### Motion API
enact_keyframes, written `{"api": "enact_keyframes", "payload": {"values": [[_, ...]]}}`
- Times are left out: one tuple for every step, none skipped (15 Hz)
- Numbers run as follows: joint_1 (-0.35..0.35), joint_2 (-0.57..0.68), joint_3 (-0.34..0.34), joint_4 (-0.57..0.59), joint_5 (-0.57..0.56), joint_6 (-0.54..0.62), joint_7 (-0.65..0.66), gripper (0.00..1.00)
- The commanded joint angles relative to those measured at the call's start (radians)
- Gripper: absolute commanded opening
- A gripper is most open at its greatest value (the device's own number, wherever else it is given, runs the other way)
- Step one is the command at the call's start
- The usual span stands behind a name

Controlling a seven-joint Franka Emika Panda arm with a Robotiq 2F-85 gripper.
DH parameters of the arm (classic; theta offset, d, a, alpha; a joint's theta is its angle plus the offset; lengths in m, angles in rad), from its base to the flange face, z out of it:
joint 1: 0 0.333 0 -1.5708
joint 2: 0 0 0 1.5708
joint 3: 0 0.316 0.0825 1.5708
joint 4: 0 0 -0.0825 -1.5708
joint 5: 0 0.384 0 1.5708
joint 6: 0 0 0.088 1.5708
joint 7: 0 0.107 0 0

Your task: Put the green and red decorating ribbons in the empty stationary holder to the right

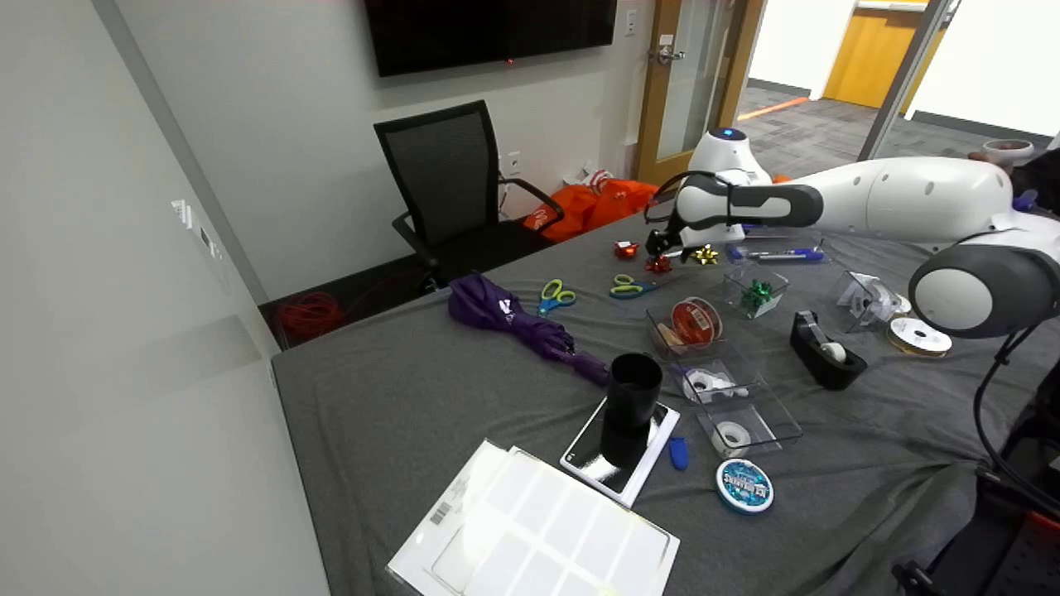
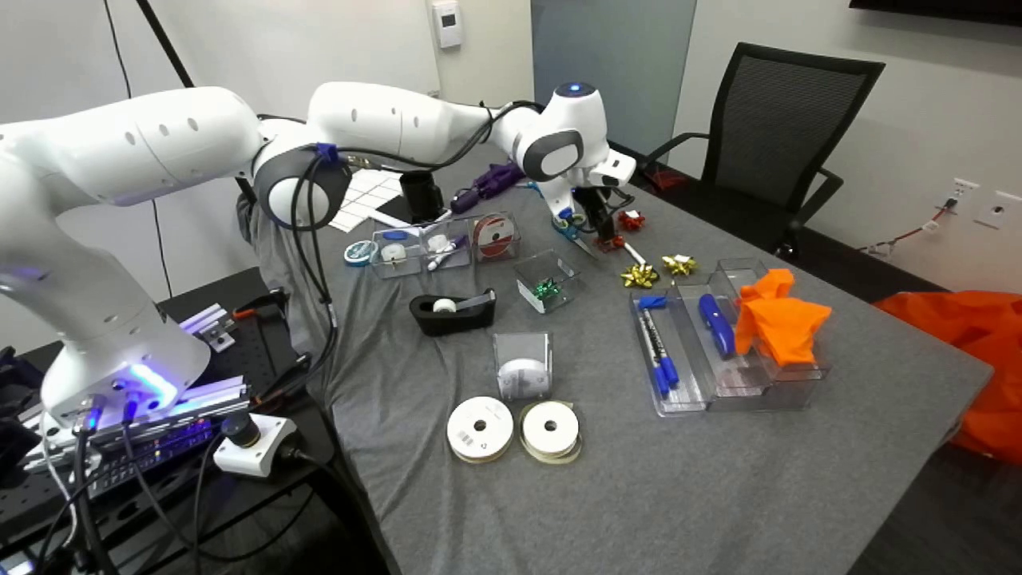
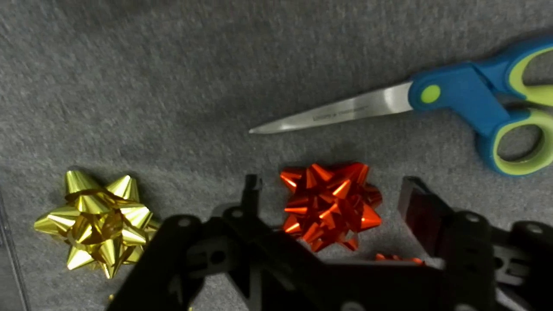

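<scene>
A small clear box [image 2: 557, 270] holds the green bow [image 2: 546, 289], a larger tray [image 2: 691, 351] pens [image 2: 657, 343], and the tool [image 3: 332, 185], spread wide with gaps showing, straddles a red bow [image 3: 332, 207] on the tabletop [image 3: 173, 108] near a second red bow [image 2: 631, 220].

Wrist view: steel scissors [image 3: 432, 93] with blue-and-lime handles run past the right edge; blade lettering [image 3: 340, 113] too blurred to read. One shiny red foil bow [image 3: 399, 258] lies mostly hidden behind the black two-fingered gripper [image 3: 331, 190], itself cut by the bottom edge. In both exterior views, the black wall-mounted screen [image 1: 489, 33] is cropped at the top.
</scene>
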Motion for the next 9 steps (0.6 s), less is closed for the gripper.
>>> {"api": "enact_keyframes", "payload": {"values": [[0.000, 0.000, 0.006, -0.024, 0.012, 0.043, 0.045, 0.54], [0.000, 0.000, 0.006, -0.027, 0.011, 0.049, 0.058, 0.46], [0.001, 0.000, 0.005, -0.030, 0.010, 0.055, 0.071, 0.40], [0.002, 0.000, 0.004, -0.031, 0.009, 0.058, 0.084, 0.32], [0.002, 0.000, 0.002, -0.034, 0.008, 0.062, 0.096, 0.24], [0.002, 0.000, 0.001, -0.035, 0.007, 0.063, 0.107, 0.18], [0.002, 0.000, 0.001, -0.036, 0.007, 0.063, 0.117, 0.10], [0.007, 0.000, -0.019, -0.032, 0.028, 0.057, 0.120, 0.04], [0.006, 0.000, -0.022, -0.033, 0.028, 0.055, 0.127, 0.01]]}}
